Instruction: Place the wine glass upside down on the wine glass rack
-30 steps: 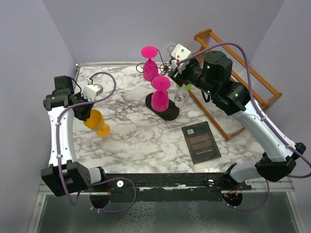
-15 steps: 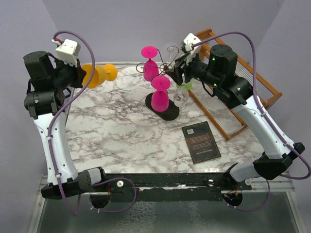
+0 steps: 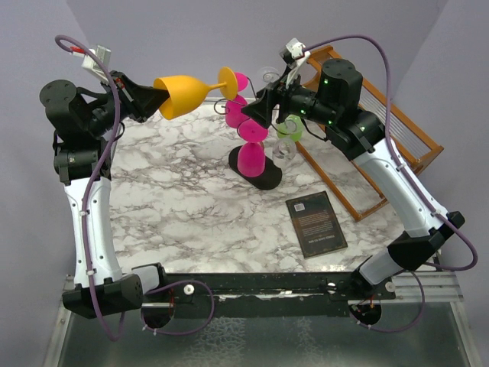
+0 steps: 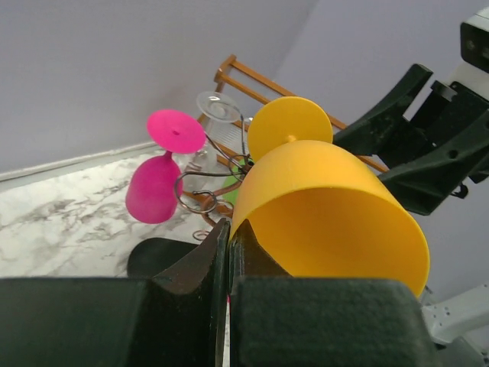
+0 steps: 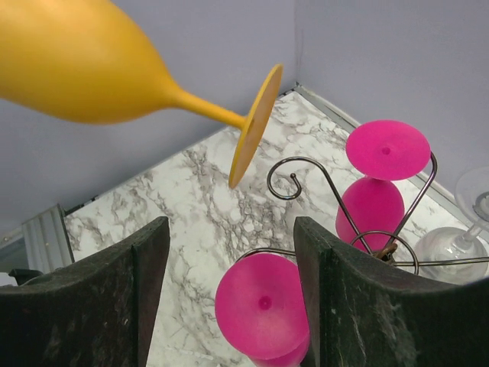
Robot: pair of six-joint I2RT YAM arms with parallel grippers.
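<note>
Moved: your left arm has swung the wine glass [image 3: 186,92] over from the back-left corner toward the wine glass rack [image 3: 267,182], and your right gripper [image 5: 229,225] has spread wider beside the wire.
Left gripper: your left gripper [image 4: 229,260] is pinched tight on the bowl's rim, one finger inside and one outside.
Right gripper: the fingers stand well apart with nothing between them. It is moving and turning next to the rack's top.
Wine glass: it is in the air, lying roughly on its side. The foot points at the rack and the mouth faces your left wrist. From above, the foot is just beside the upper pink glass, and I see no contact with the wire.
Rack: two pink glasses [image 5: 386,149] hang foot-up, and a clear glass [image 3: 284,151] hangs on the far side. One spiral arm [image 5: 294,172] stands bare just below the orange foot in the right wrist view.
Done: you have the glass lifted, carried across and partly tipped.
Left: you have yet to finish turning it mouth-down, slide the stem into that bare spiral so the foot catches, and let go.
Judgement: you are roughly past halfway, and the delicate threading is still to come.
</note>
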